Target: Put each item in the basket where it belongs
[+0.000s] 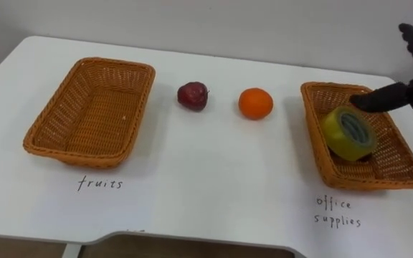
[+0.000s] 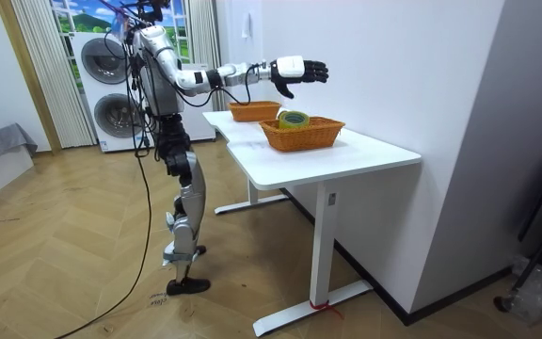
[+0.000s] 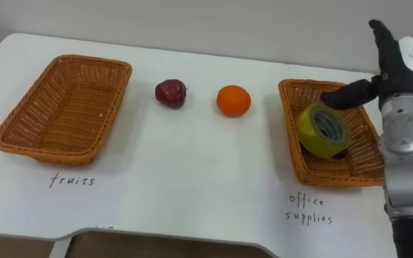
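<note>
A dark red apple (image 1: 192,95) and an orange (image 1: 255,103) lie on the white table (image 1: 192,179) between two wicker baskets. The left basket (image 1: 92,111), labelled fruits, holds nothing. In the right basket (image 1: 393,168), labelled office supplies, a yellow-green roll of tape (image 1: 348,133) leans on its edge. My right hand (image 1: 407,79) hovers open just above that basket's far right corner, thumb pointing over the tape and not touching it. In the room view I stand at the table's long front side with the right hand (image 2: 294,71) stretched out over the near basket (image 2: 304,134).
Handwritten labels (image 1: 100,183) (image 1: 337,212) mark the table in front of each basket. The table's front edge has a curved cut-out (image 1: 192,244) near me. A white wall runs along the table's far side.
</note>
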{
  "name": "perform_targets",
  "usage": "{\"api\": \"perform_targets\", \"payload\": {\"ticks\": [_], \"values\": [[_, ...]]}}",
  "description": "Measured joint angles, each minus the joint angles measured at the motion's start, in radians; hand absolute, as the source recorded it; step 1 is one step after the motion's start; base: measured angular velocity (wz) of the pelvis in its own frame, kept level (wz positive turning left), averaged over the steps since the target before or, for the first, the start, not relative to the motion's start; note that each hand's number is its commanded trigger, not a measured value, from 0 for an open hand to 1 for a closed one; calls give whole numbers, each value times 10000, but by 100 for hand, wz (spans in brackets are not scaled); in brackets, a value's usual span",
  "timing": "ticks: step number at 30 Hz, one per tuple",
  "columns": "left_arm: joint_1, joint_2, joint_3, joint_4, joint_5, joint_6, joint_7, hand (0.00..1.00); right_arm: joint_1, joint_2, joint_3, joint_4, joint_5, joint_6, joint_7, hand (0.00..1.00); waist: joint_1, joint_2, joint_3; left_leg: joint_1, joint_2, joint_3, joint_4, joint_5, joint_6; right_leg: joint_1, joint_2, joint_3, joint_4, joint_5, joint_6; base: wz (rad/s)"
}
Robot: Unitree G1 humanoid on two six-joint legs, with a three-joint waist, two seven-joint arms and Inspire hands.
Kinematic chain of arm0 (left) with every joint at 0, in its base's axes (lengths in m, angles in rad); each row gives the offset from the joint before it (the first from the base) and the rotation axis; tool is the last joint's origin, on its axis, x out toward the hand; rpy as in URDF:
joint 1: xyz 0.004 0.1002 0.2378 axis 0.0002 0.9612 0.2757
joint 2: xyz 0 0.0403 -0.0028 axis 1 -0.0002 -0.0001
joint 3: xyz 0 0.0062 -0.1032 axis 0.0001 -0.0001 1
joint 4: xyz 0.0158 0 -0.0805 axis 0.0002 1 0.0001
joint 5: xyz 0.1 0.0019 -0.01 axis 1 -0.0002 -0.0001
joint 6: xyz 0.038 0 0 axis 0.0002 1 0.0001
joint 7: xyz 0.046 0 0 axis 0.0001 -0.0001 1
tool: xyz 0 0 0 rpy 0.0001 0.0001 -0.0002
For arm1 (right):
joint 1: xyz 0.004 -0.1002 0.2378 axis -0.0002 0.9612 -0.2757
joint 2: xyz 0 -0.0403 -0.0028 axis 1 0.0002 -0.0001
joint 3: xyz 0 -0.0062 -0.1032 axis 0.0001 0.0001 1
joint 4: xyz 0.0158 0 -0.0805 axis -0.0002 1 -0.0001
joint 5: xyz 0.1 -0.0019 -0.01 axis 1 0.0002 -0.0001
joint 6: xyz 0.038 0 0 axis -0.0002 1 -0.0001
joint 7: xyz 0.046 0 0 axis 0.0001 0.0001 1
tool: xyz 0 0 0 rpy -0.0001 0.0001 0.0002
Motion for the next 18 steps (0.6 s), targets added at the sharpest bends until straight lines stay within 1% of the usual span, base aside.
{"api": "perform_targets", "payload": {"ticks": [5, 7, 9, 10, 12, 15, 18], "values": [[-30, -8, 2, -7, -26, -122, -122, 0, -5, -12, 4, -1344, -649, -15, -20, 0, -5, -26, 16, -133, 7, 28, 21, 1, 0, -174, -1, 36, 64, 0, 0, -1], [-52, -7, -4, -7, -52, -189, -177, 0, -11, -18, 8, -1763, -688, -41, -19, 0, 11, -46, 29, -111, 11, 29, 18, 1, 1, -179, -2, 51, 101, 0, 0, 0], [-132, -28, -11, -7, -93, -275, -249, 0, -38, -14, 93, -2151, -733, -98, 0, 0, 86, -63, 91, -51, 20, 57, 6, 1, 1, -174, -2, 98, 138, -1, 0, -4], [-167, -43, -11, -7, -86, -289, -251, 0, -38, -14, 103, -2256, -785, -111, 13, 0, 158, -78, 103, -50, 20, 70, 5, 0, 2, -175, -2, 119, 137, -1, 0, -7], [-308, -48, -15, 7, -82, -366, -253, 0, -51, -15, 105, -2590, -1109, -130, 122, 0, 281, -118, 151, -105, 20, 58, 0, -1, 2, -179, -1, 121, 139, -1, 0, -2], [-310, -49, -17, 15, -81, -410, -278, 0, -142, -15, 104, -2710, -1179, -142, 223, 0, 290, -161, 146, -164, 17, 10, 0, -3, 2, -180, -2, 57, 138, -1, 0, 6], [-294, -62, -17, 30, -68, -394, -279, 0, -237, -15, 105, -2713, -1190, -138, 265, 0, 483, -201, 137, -182, 18, 15, 2, -1, 1, -205, -2, 48, 131, -2, -1, 0]]}}
